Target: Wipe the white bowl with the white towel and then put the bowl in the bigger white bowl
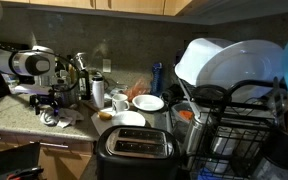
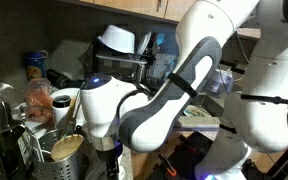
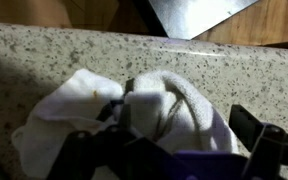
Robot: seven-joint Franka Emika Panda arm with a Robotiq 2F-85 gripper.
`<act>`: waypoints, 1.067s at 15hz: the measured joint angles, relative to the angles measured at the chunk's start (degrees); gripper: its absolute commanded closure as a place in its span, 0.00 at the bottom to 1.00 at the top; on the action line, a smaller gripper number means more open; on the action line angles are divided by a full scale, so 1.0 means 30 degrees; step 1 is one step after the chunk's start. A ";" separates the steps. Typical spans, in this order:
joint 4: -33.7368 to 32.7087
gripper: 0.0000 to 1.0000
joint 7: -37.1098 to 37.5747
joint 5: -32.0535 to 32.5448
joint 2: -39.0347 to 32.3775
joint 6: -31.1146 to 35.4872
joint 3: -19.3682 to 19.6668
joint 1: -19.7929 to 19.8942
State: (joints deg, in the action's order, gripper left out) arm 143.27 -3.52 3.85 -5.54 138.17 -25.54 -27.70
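The white towel (image 3: pixel 94 110) lies crumpled on the speckled counter; it also shows in an exterior view (image 1: pixel 57 119) under the arm. My gripper (image 3: pixel 179 120) is open and low over the towel, with its fingers on either side of the cloth; it shows in an exterior view (image 1: pixel 52 102) at the left. A white bowl (image 1: pixel 149 103) sits further along the counter, with another white dish (image 1: pixel 130 120) in front of it. Big white bowls (image 1: pixel 219 60) stand in the dish rack. In the exterior view from behind the arm, the arm hides the towel.
A black toaster (image 1: pixel 134 148) stands at the front. A black dish rack (image 1: pixel 234 125) fills the right side. Jars and a white mug (image 1: pixel 99 92) line the back wall. Cans and a bag (image 2: pixel 39 100) crowd the counter beside the arm.
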 measured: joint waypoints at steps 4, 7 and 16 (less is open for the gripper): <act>0.0277 0.49 0.2152 0.1748 0.0000 0.0242 -0.0169 -0.0498; 0.0432 0.73 0.3159 0.2578 0.0001 0.0243 -0.0268 -0.0726; 0.0593 0.95 0.4298 0.3886 -0.0005 0.0241 -0.0278 -0.0888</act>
State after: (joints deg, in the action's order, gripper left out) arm 145.05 9.38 15.51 -5.55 138.90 -26.37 -30.36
